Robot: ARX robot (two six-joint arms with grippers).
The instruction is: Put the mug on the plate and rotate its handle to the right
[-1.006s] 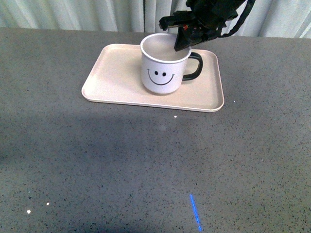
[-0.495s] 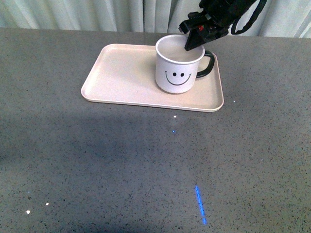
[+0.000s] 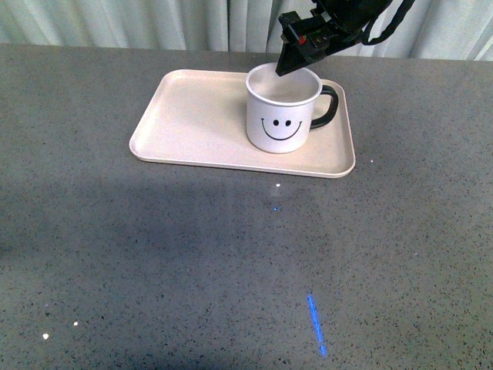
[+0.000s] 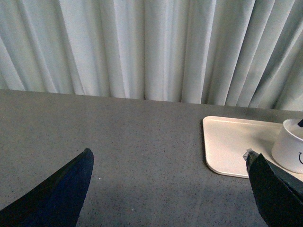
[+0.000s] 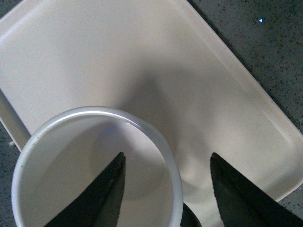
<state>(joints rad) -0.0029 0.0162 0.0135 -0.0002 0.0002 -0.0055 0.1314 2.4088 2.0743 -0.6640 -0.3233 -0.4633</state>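
Observation:
The white mug [image 3: 282,112] with a black smiley face stands upright on the right half of the pale pink plate [image 3: 192,116]. Its black handle [image 3: 326,106] points right. My right gripper [image 3: 296,52] is open, just above the mug's far rim. In the right wrist view the gripper [image 5: 166,161] straddles the mug's rim [image 5: 163,144]: one finger over the mug's inside, the other outside over the plate [image 5: 118,61]. A bit of the handle [image 5: 189,218] shows below. My left gripper [image 4: 168,158] is open over bare table, with the plate [image 4: 227,142] and mug [image 4: 289,150] off to one side.
The grey speckled table [image 3: 192,254] spreads round the plate. Pale curtains [image 3: 115,23] hang behind the table's far edge. A blue light streak [image 3: 315,324] lies on the table near the front.
The mug slid right along the plate, then stopped. My right gripper has since risen a little and now stands above the rim.

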